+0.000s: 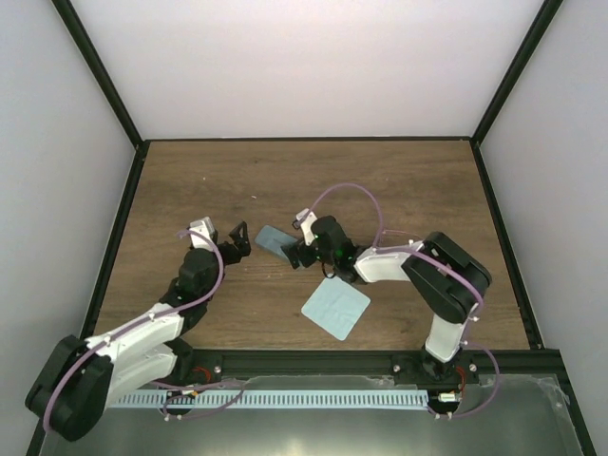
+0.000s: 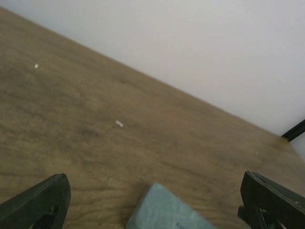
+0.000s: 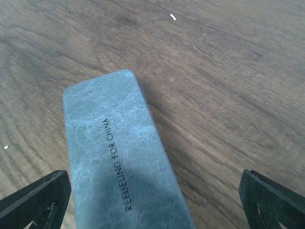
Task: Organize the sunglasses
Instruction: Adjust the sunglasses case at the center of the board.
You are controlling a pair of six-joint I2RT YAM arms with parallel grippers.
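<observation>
Nearest the arm bases, a pale blue square cloth (image 1: pixel 335 307) lay flat on the brown wooden table (image 1: pixel 237 180), a little right of centre and apart from everything else. Just beyond it, near the middle of the table, the two arms reached toward each other. The right gripper (image 1: pixel 294 249) pointed left and slightly far, its jaws spread wide. In the right wrist view its black fingers (image 3: pixel 35 198) stood out at either side of a grey-blue, leather-look oblong sunglasses case (image 3: pixel 114 157) with rounded corners and dark lettering along its top. The case rested flat on the wood, closed, with clear gaps between it and both fingers, so nothing was gripped. The left gripper (image 1: pixel 241 239) faced it from the left, also gaping wide and holding nothing. Its wrist view caught only one rounded end of the case at the bottom edge, between the fingers. Farther back the wooden surface ran to a black frame rail (image 1: pixel 304 140) and the white back wall (image 1: pixel 304 66).
</observation>
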